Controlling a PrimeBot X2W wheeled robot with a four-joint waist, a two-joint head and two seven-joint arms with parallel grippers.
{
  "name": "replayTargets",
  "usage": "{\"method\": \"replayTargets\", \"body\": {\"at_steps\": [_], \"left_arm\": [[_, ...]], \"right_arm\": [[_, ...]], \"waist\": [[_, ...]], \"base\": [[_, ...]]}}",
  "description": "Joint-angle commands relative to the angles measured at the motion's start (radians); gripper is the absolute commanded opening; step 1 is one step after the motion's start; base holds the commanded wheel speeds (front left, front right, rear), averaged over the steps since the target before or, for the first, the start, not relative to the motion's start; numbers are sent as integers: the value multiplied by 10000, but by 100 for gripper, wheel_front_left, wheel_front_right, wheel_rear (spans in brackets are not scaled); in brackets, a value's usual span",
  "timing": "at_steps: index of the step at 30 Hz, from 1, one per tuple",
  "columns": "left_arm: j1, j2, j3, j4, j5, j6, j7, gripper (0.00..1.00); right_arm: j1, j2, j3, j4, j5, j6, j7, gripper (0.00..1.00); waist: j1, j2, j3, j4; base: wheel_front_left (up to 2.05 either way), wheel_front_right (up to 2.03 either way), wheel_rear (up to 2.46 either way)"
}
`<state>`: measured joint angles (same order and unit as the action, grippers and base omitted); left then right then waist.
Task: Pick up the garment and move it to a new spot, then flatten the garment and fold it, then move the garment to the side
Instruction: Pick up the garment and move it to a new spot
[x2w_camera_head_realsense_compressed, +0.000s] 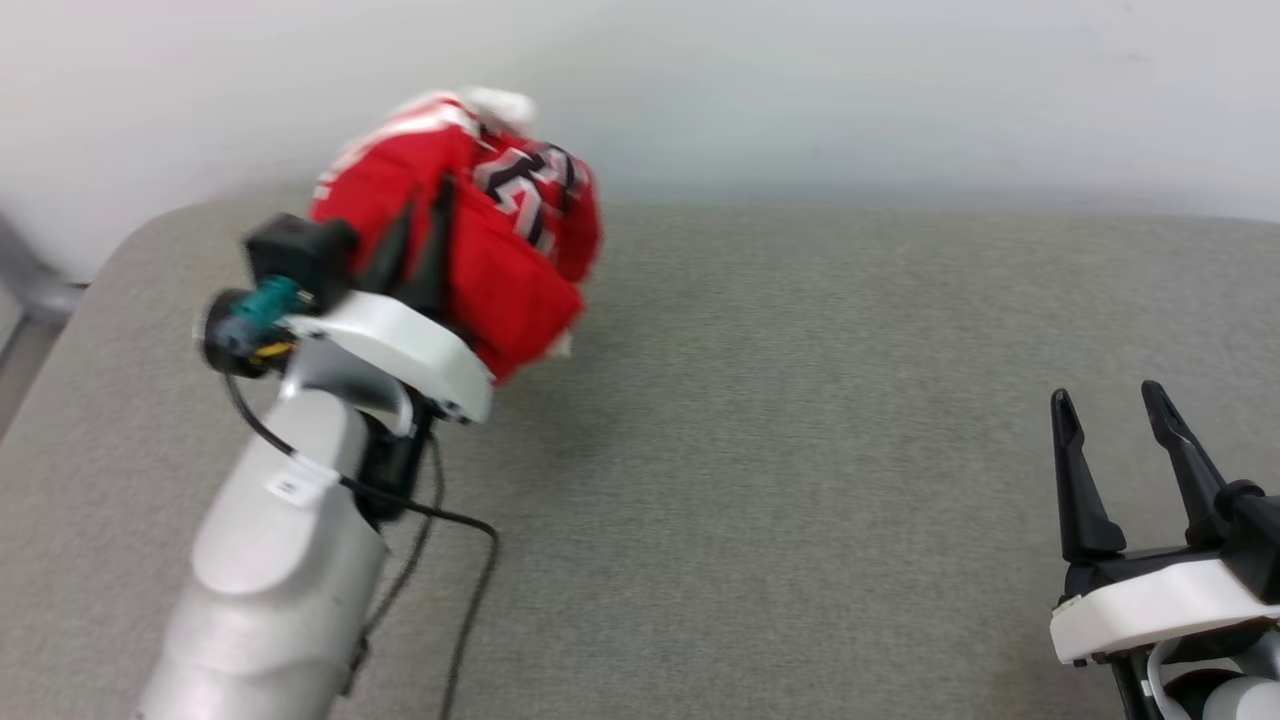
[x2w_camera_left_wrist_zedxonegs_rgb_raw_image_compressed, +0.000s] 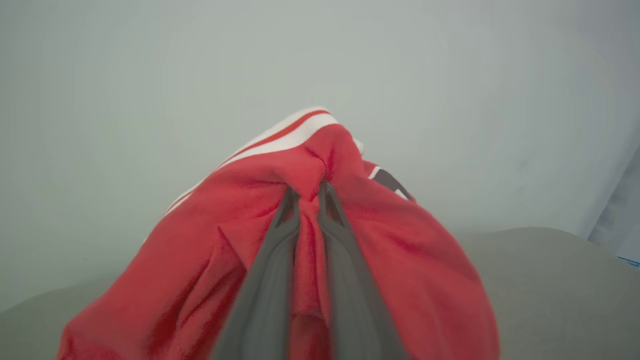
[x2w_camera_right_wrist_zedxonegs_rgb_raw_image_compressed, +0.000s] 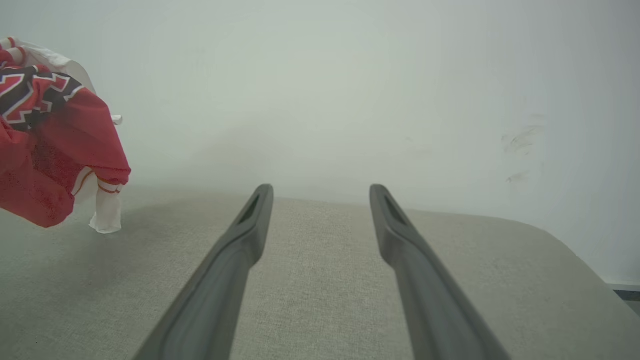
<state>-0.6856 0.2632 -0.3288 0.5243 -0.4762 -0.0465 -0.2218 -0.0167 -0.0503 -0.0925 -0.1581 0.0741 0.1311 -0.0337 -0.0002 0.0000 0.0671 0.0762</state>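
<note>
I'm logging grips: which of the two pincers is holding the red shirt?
The left pincer: it is shut on the bright red soft jersey shirt; the right pincer stands open, holding nothing.

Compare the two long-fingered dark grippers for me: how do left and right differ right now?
The left gripper is shut on the bright red jersey-style garment; the right gripper is open, holding nothing.
The left gripper reaches toward the far left of the grey fabric surface, with the garment bunched around it; the right gripper sits at the near right.
Shared: long dark fingers, white mounts.
</note>
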Motion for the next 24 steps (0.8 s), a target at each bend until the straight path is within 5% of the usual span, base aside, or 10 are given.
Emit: {"method": "replayTargets", "body": {"at_steps": [1, 11, 21, 23, 24], "left_arm": [[442, -273, -309, -452, 44, -51, 92, 0], [2238, -1251, -2260, -1657, 121, -437, 1128, 0], [3578, -1284, -4238, -1362, 319, -748, 1917, 0], [3602, -1267, -4393, -1366, 313, -761, 1807, 71], [3616, -1273, -4441, -1428, 317, -776, 1689, 96]], "right_arm": [[141, 4, -15, -86, 63, -5, 33, 100], [81, 6, 18, -226, 265, -5, -30, 100], [-328, 4, 25, -166, 282, -7, -269, 100], [-400, 4, 27, -93, 239, -7, -314, 100], [-412, 3, 29, -58, 237, -7, -316, 100]], "waist": [[2, 0, -40, -605], [2, 0, 648, -1543], [2, 0, 1602, -1493], [2, 0, 1584, -1413], [2, 0, 1543, -1377]], "base": [[0, 0, 0], [0, 0, 0], [0, 0, 0], [0, 0, 0], [0, 0, 0]]}}
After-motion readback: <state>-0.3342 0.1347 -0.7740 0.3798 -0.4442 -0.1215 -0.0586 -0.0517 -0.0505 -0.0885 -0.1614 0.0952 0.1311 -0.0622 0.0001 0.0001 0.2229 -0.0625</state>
